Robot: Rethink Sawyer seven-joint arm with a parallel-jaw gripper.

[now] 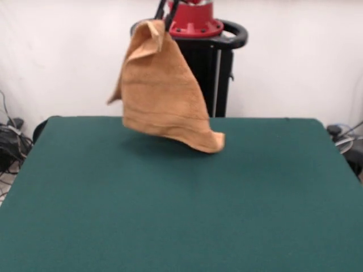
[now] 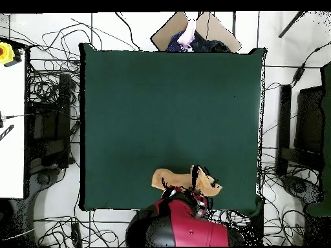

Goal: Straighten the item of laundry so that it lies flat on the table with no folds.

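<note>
A: Towel [image 1: 161, 93] finish?
B: Terry cloth, nubby, matt. Bench [image 1: 181, 215] cover is felt-like cloth, matt too.
A: Robot base [image 1: 195, 20]?
B: Glossy red, looks like smooth plastic.

Towel [image 1: 161, 90] hangs (table [image 1: 181, 215] open).

Behind the setup you see a plain white wall [image 1: 295, 62]. From above, you find a pale tiled floor [image 2: 275, 39] strewn with tangled black cables [image 2: 45, 84], and an open brown cardboard box [image 2: 169, 32] at the far edge.
</note>
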